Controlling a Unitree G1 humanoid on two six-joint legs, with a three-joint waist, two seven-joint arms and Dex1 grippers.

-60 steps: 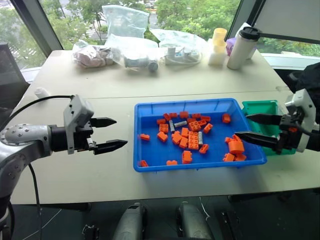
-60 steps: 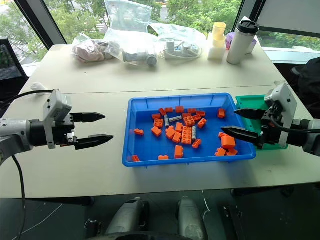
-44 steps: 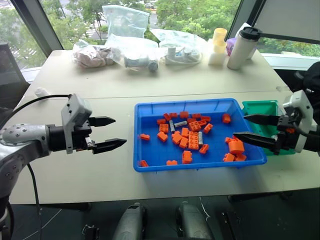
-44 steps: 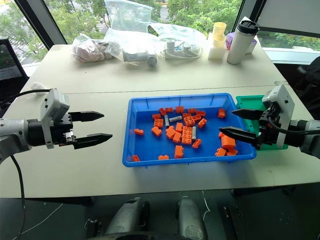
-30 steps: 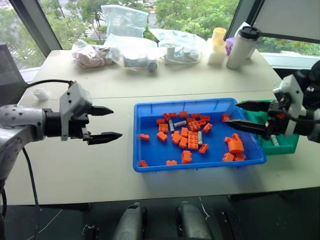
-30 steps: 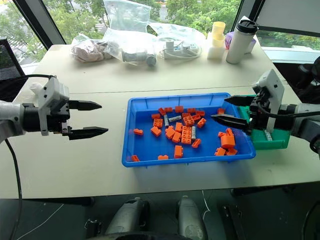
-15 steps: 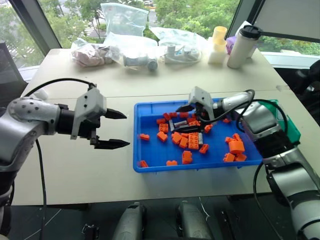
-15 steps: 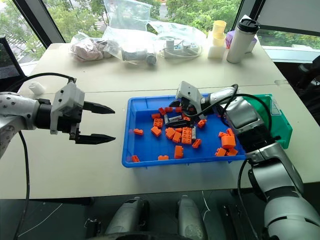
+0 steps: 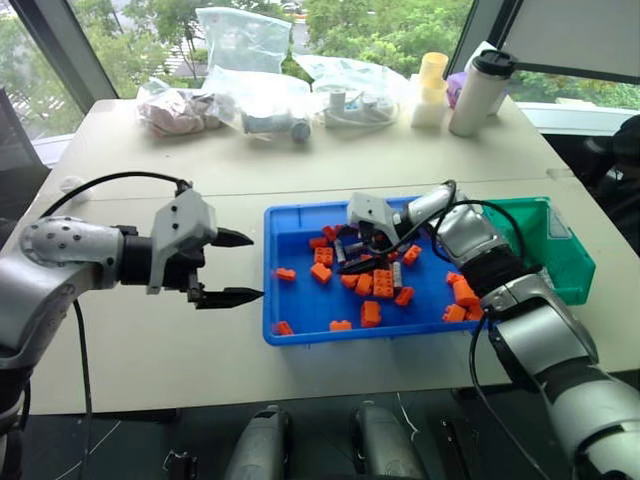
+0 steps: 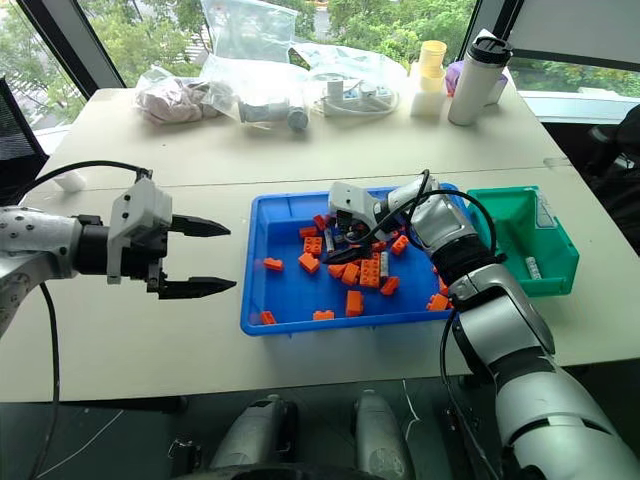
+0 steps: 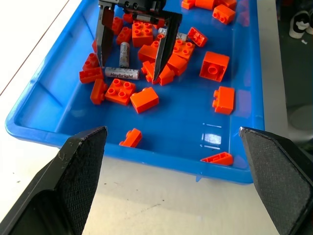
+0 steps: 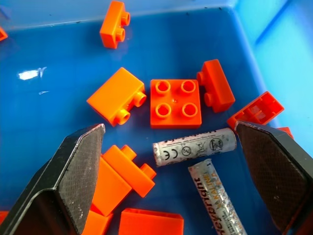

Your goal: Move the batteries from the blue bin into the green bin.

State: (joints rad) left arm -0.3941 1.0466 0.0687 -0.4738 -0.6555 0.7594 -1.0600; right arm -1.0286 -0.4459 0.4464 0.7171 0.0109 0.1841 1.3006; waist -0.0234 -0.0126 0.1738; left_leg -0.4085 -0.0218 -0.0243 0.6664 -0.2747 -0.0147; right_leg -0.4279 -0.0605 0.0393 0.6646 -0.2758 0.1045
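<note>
Now lining up on a battery inside the blue bin (image 9: 300, 320)

Right gripper (image 11: 129, 73) hangs wide open and empty, fingers (image 12: 78, 171) straddling two batteries (image 12: 194, 146) among orange bricks (image 12: 175, 104): lower squarely over one silver, printed cylinder, excluding bricks. Left gripper (image 9: 237, 268) open, empty, beside the bin. Green bin (image 10: 520, 240) beyond

Pale beige table (image 9: 420, 160), large windows (image 9: 120, 30) behind with dark slanted frames, green trees outside in daylight, dark floor (image 10: 130, 440) below the table edge
</note>
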